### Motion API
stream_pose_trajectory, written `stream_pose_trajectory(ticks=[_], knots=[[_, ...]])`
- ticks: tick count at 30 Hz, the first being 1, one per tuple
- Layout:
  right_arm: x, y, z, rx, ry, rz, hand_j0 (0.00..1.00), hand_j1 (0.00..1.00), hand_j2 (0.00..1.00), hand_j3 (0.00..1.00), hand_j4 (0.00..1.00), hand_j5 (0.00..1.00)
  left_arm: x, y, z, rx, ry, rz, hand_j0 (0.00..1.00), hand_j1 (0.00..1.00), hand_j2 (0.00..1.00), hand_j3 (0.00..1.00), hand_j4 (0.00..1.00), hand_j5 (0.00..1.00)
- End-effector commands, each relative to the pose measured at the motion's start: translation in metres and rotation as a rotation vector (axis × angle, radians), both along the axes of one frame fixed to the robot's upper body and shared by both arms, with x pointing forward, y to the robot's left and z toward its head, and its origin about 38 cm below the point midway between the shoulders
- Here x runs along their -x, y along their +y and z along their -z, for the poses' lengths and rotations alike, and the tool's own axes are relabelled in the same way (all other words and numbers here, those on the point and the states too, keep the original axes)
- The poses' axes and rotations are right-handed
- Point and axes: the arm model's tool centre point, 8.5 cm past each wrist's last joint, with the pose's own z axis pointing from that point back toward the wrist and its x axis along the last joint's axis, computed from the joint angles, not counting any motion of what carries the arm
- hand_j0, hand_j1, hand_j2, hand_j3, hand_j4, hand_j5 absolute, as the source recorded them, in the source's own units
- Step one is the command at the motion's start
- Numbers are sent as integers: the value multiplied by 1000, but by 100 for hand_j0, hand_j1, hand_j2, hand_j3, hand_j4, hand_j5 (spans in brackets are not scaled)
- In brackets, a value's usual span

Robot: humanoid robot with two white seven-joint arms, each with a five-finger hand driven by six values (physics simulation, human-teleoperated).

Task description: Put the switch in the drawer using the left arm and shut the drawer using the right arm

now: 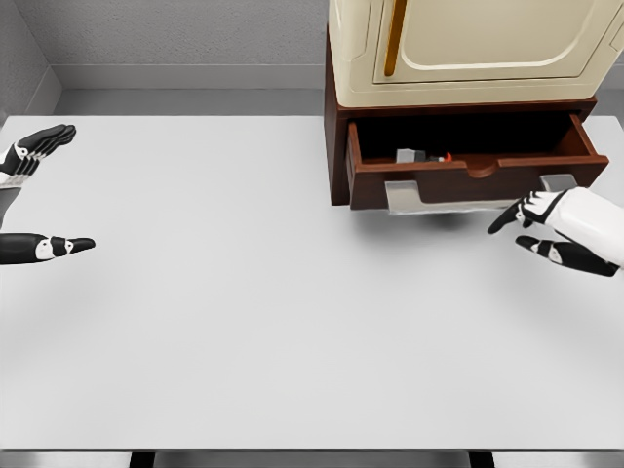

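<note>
The first half of the job looked finished. The switch (421,156), a small grey object with a spot of red beside it, lay inside the open drawer (468,175) at the upper right of the frame, near the drawer's front wall and left of its middle. Its exact shape was too small to make out.

The drawer stood pulled out from the dark wooden cabinet (336,146), which carried a cream-coloured appliance (468,49) on top. A pale handle (419,195) ran along the lower front of the drawer.

The left hand (34,200) sat at the far left edge of the frame, well apart from the drawer, its fingers (44,144) spread from the thumb and holding nothing. It hung over the white counter (244,312), which stretched across most of the picture.

What remained, by my judgement, was the closing. The right hand (551,229) hovered at the right of the frame, just below and beside the drawer's right front corner. Its fingers (517,213) were extended and apart from the thumb, grasping nothing, and whether they touched the drawer front could not be told. A push toward the cabinet would be needed to shut the drawer.
</note>
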Motion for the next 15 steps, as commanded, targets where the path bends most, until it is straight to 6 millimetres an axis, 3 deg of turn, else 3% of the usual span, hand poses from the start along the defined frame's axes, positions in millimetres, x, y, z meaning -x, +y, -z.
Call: stream_pose_trajectory(ticks=[1,7,15], knots=[[1,4,8,-13,19,-7,58,58,58,58,58,58,0,0,0,5,1,0,100,100,100,100,100,100],[-16,13,14,-34,16,-13,59,59,59,59,59,59,-1,-4,2,4,-3,0,100,100,100,100,100,100],[-8,4,14,55,76,-32,56,56,56,56,56,56,0,-5,1,2,-6,-1,100,100,100,100,100,100]])
